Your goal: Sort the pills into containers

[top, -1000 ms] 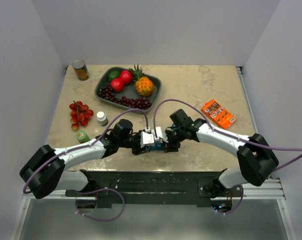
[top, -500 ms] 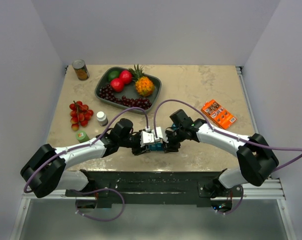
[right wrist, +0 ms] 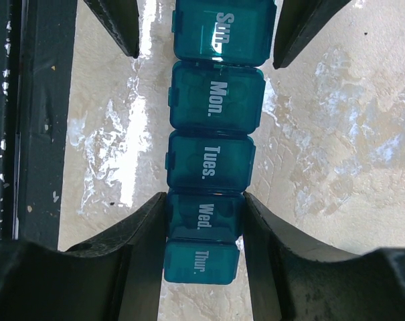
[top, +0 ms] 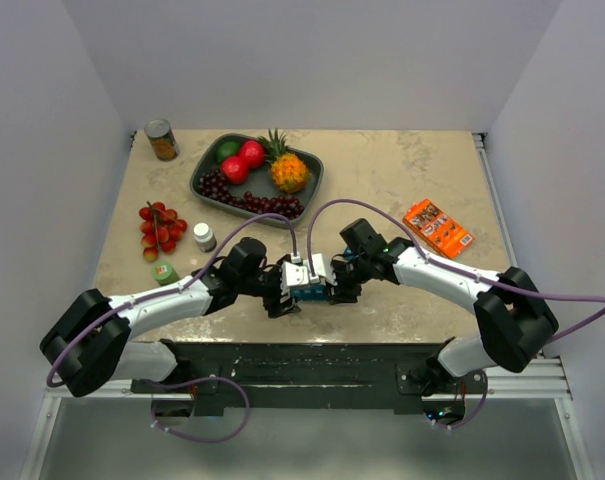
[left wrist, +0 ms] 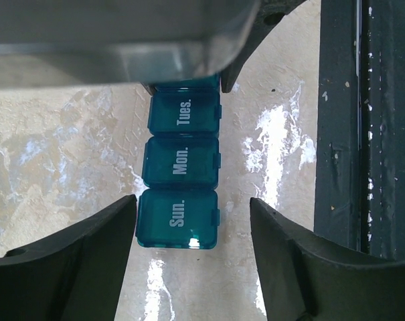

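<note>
One change: left tool (left wrist: 192, 215) opened wider (right tool (right wrist: 203, 208) tight on containers (right wrist: 214, 99)).

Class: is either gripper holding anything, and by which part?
The right gripper clamps the teal pill organiser strip by the sides of its Wed. compartment. The left gripper stands open around the Sun. end, holding nothing.

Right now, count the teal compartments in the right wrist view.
5: Sun. farthest, between the left jaws; Mon.; Tues.; Wed. between the right jaws; Thur. nearest. More may be hidden.
</note>
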`<move>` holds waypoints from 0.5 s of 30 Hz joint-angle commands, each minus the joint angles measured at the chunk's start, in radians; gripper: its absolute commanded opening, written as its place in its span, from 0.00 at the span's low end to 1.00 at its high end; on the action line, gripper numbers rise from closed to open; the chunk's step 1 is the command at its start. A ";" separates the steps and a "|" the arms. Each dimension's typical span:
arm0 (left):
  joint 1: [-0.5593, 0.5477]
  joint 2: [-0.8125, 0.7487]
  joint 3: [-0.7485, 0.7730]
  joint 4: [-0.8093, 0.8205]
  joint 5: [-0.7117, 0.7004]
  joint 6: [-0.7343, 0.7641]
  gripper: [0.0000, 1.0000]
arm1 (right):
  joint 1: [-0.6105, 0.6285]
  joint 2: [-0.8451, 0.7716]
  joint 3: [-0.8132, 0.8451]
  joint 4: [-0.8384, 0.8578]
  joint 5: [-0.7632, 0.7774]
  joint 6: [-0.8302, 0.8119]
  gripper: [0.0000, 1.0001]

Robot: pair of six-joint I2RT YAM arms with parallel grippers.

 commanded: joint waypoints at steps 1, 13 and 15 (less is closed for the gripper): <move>-0.006 -0.051 0.036 0.061 -0.008 -0.036 0.73 | 0.018 -0.004 0.012 0.038 0.014 -0.008 0.23; -0.004 -0.066 0.032 0.060 -0.048 -0.037 0.69 | 0.019 -0.001 0.012 0.033 0.011 -0.009 0.23; -0.004 -0.065 0.035 0.054 -0.046 -0.034 0.64 | 0.020 0.001 0.012 0.033 0.011 -0.008 0.23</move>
